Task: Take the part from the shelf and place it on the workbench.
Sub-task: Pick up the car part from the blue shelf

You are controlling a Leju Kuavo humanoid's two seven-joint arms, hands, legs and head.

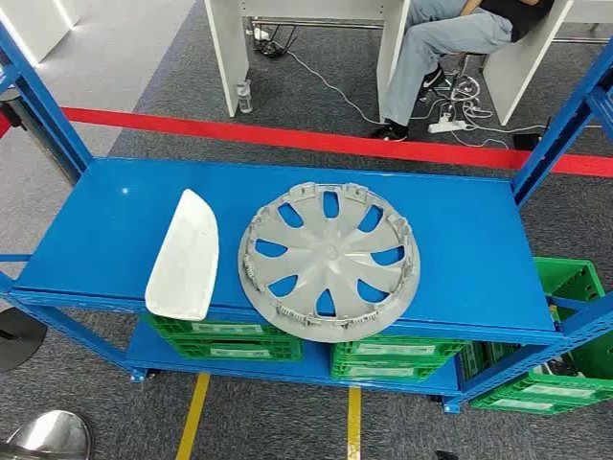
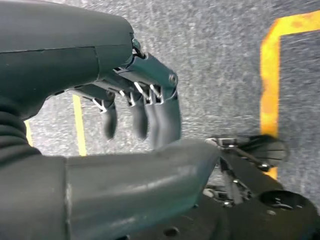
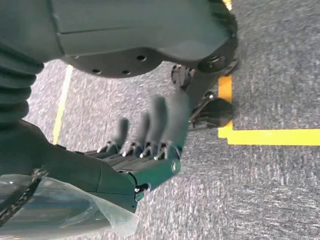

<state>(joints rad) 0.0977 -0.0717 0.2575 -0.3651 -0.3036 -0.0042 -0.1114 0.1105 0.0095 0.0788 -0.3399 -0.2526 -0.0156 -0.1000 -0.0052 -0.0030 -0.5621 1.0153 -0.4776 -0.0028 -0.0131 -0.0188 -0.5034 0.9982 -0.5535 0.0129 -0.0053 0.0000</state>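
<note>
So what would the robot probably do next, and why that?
Probably raise an arm toward the blue shelf. The grey wheel cover and the white part lie there untouched, while the left robot hand and right robot hand hang over the carpet, fingers apart, holding nothing. Which part it wants, I can't tell.

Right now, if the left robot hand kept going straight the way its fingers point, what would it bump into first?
Probably the grey carpet floor. The left robot hand hangs with its fingers aimed at bare floor, nothing between them and it. A yellow floor line lies off to one side. Depth is hard to judge.
</note>
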